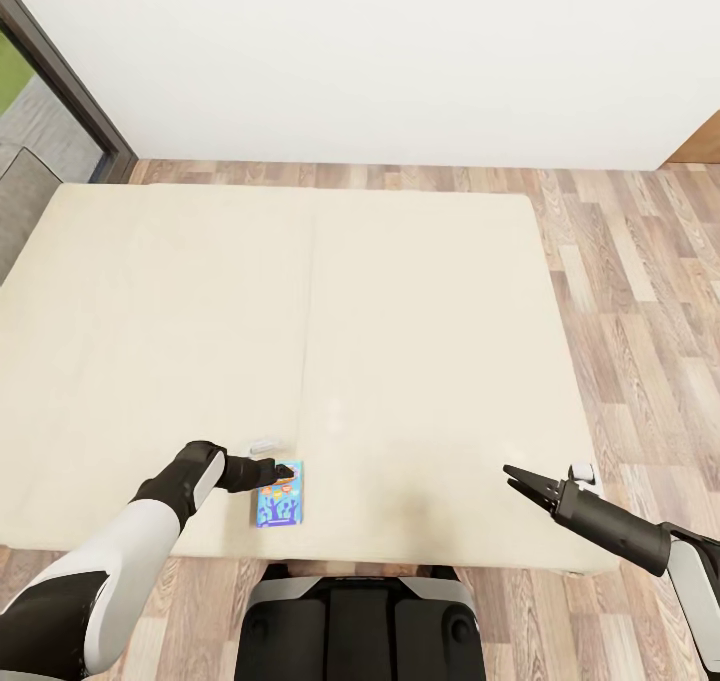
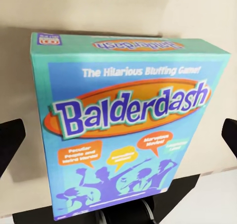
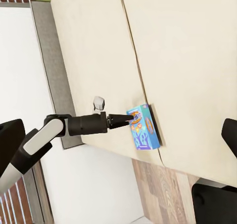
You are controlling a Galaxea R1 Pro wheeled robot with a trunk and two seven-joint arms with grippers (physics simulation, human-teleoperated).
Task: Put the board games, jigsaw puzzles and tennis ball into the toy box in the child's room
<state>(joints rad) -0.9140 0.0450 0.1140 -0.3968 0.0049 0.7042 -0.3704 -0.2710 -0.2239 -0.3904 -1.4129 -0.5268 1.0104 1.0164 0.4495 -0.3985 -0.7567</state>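
The left pincer [image 1: 281, 473] hangs over the top edge of the light blue game box [image 1: 279, 495], which lies flat near the bed's [image 1: 400, 291] front edge; its fingers [image 2: 11, 135] stand apart, either side of the box. The box looks light, stiff and smooth, best taken across its narrow width. Its underside is hidden. The right pincer [image 1: 512, 475] hovers over the bed, fingers apart; the other toys can't be made out.
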